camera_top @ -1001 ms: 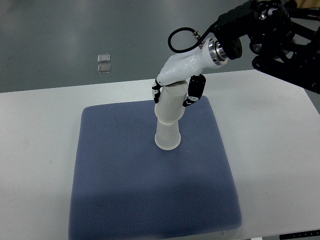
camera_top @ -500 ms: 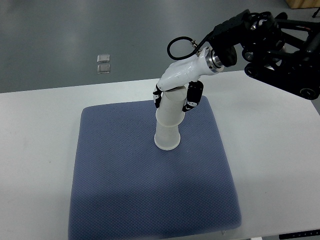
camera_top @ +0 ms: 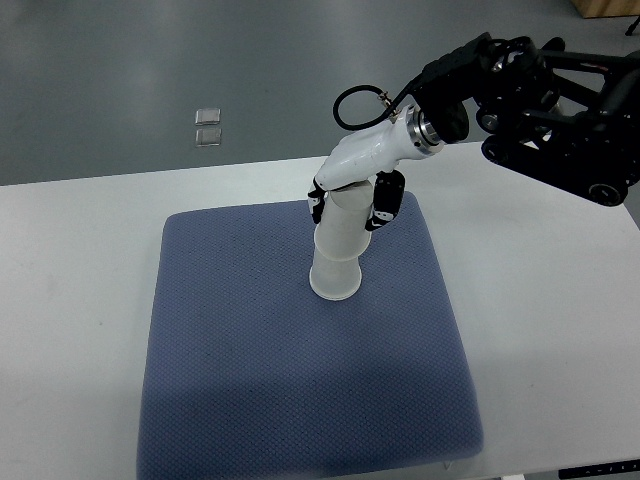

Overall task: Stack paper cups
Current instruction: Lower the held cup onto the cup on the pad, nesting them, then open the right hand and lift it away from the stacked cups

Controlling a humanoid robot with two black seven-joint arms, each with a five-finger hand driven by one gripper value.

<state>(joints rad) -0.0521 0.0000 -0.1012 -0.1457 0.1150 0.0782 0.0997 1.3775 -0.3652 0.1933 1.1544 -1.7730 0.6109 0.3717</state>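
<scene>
A stack of white paper cups (camera_top: 337, 255) stands upside down on the blue mat (camera_top: 250, 380), near the mat's middle back. The top cup leans slightly toward the back. My right hand (camera_top: 348, 205) comes in from the upper right and is curled around the top of the stack, with fingers on both sides of the upper cup. The cup's top end is hidden under the palm. The left arm is not in view.
The blue mat lies on a white table (camera_top: 70, 300). The black right arm (camera_top: 540, 90) hangs over the table's back right corner. Two small clear squares (camera_top: 207, 125) lie on the grey floor beyond the table.
The right arm has moved a little down. The hand stays on the top cup, and the stack has barely shifted.
</scene>
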